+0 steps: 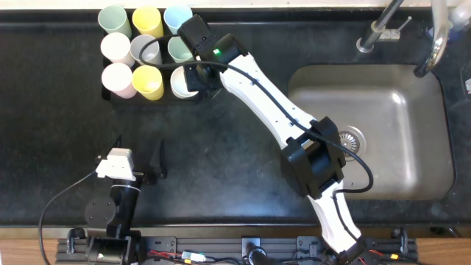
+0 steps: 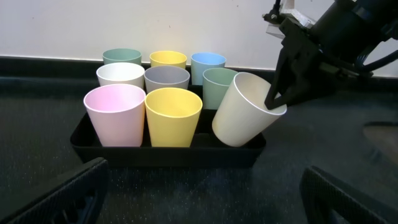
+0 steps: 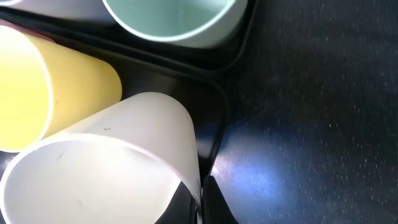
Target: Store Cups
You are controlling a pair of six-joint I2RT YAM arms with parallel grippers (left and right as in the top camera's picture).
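Pinched on the rim of a cream cup (image 3: 106, 155), the right gripper (image 2: 277, 102) had its fingers clenched, 1 inside the mouth and 1 outside. That cup hung tilted, its mouth leaning right toward the gripper and its base down in the near right corner of a black tray (image 2: 168, 158); whether the base touched the tray floor could not be told. Just left of it in the near row stood a yellow cup (image 2: 173, 115), then a pink cup (image 2: 114, 114). Behind them 6 more stood upright in 2 rows of 3: a white cup (image 2: 120, 73), a grey cup (image 2: 166, 78) and a green cup (image 2: 217, 84), then a far green cup (image 2: 122, 56), a far yellow cup (image 2: 168, 58) and a blue cup (image 2: 208, 60). The tray sat at the far left of the dark worktop (image 1: 221, 162). At the near left, well apart from the tray, the left gripper (image 1: 138, 151) rested with its fingers spread wide and nothing between them. A steel sink (image 1: 397, 147) lay sunk in the worktop at the right.
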